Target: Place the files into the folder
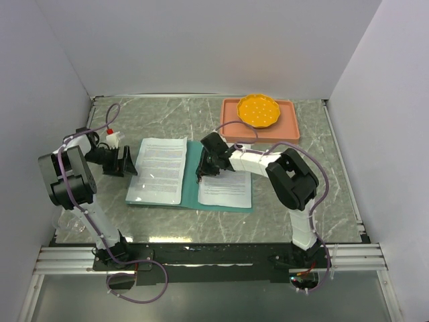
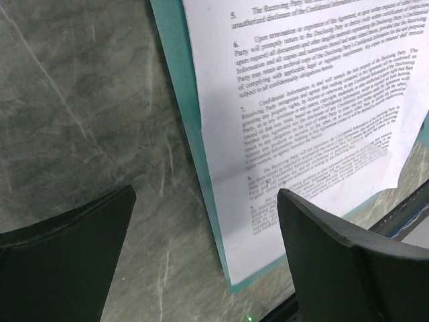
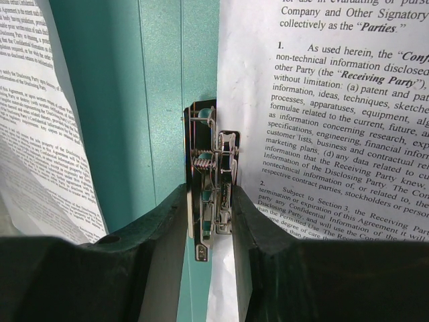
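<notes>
The teal folder (image 1: 192, 169) lies open in the middle of the table. One printed file sheet (image 1: 161, 169) lies on its left half and another (image 1: 226, 189) on its right half. My right gripper (image 1: 203, 172) sits over the folder's spine. In the right wrist view its fingers (image 3: 209, 201) are shut on the metal clip (image 3: 213, 176), with teal folder (image 3: 161, 100) on the left and a sheet (image 3: 335, 100) on the right. My left gripper (image 1: 124, 161) is open and empty beside the folder's left edge. In its wrist view it (image 2: 206, 196) hovers over the folder corner (image 2: 194, 147) and the sheet (image 2: 301, 121).
A salmon-pink tray (image 1: 285, 129) with a yellow dish (image 1: 259, 111) stands at the back right, just behind the right arm. A white wrist camera with a red plug sits on the left gripper. White walls enclose the table.
</notes>
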You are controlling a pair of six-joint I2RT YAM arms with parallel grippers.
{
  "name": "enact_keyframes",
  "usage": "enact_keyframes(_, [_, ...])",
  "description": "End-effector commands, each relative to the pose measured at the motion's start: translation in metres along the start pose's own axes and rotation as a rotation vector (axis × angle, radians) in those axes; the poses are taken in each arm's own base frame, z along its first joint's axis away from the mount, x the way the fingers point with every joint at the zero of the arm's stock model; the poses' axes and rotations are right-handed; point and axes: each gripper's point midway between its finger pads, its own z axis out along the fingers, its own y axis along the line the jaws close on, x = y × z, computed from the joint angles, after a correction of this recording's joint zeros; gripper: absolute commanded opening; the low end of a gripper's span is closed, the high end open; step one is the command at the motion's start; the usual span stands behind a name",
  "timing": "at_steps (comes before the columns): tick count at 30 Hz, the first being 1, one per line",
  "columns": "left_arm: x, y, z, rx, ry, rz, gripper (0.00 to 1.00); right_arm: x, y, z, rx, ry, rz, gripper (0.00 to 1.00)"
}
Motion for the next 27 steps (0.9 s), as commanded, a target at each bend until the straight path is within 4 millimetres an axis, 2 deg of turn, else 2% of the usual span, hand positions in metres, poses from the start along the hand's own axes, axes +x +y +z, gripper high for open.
enact_keyframes(1, [-0.006, 0.007, 0.009, -0.002, -0.012, 0.002, 0.96, 0.058, -0.075, 0.027, 0.176, 0.164, 0.043, 0.0])
enact_keyframes(5, [-0.007, 0.006, 0.011, 0.001, -0.019, -0.003, 0.96, 0.059, -0.075, 0.027, 0.16, 0.169, 0.052, 0.0])
enact_keyframes(8, [-0.011, -0.005, 0.014, 0.036, -0.022, -0.007, 0.96, 0.059, -0.073, 0.028, 0.157, 0.175, 0.049, 0.0])
enact_keyframes(14, [-0.019, -0.046, 0.018, 0.124, -0.013, 0.032, 0.96, 0.055, -0.069, 0.027, 0.146, 0.167, 0.05, 0.0])
enact_keyframes(17, [-0.022, -0.058, 0.012, 0.147, -0.01, 0.036, 0.96, 0.054, -0.068, 0.026, 0.146, 0.162, 0.045, 0.0])
enact_keyframes(25, [-0.029, -0.072, -0.011, 0.121, -0.032, 0.073, 0.96, 0.048, -0.062, 0.023, 0.17, 0.148, 0.014, 0.0])
enact_keyframes(27, [-0.032, -0.079, -0.017, 0.122, -0.041, 0.086, 0.96, 0.049, -0.061, 0.024, 0.176, 0.147, -0.001, 0.05])
